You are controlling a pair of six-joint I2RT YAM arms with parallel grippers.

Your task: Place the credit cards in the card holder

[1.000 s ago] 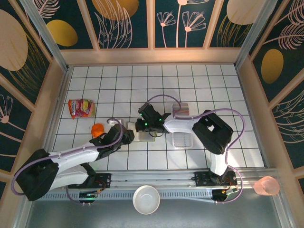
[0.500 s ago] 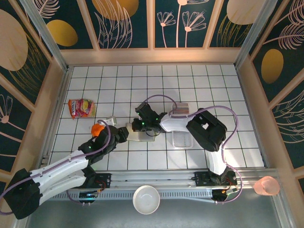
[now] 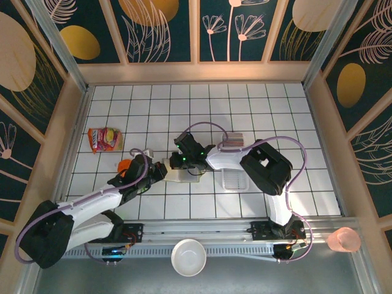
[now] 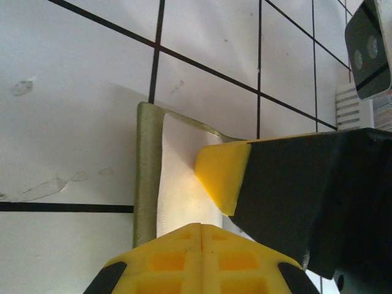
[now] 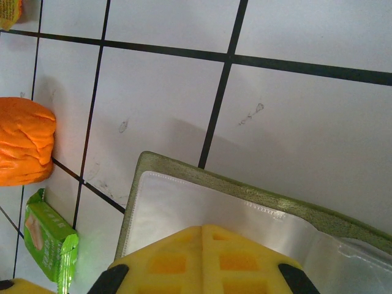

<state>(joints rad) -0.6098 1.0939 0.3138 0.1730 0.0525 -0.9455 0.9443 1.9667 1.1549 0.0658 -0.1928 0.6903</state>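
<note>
The card holder (image 3: 177, 173) lies open on the tiles, olive outside (image 4: 144, 177) and pale white inside (image 5: 184, 208). My left gripper (image 3: 162, 169) is at its left end, and its fingertips (image 4: 201, 228) meet, shut, over the white lining with nothing seen between them. My right gripper (image 3: 180, 161) is shut as well, tips together (image 5: 203, 229) above the clear inner pocket. The right gripper's yellow finger (image 4: 223, 173) rests on the lining. The credit cards (image 3: 233, 143) sit as a striped stack (image 4: 353, 105) to the right, apart from both grippers.
A clear plastic tray (image 3: 234, 179) lies just right of the holder, below the cards. An orange lump (image 5: 24, 150) and a green packet (image 5: 50, 240) lie left of the holder. A red snack bag (image 3: 104, 139) is farther left. A white bowl (image 3: 188, 257) and a pink cup (image 3: 343, 240) sit beyond the near rail.
The left gripper has closed and settled at the holder's left end. The right gripper and the holder have hardly moved.
</note>
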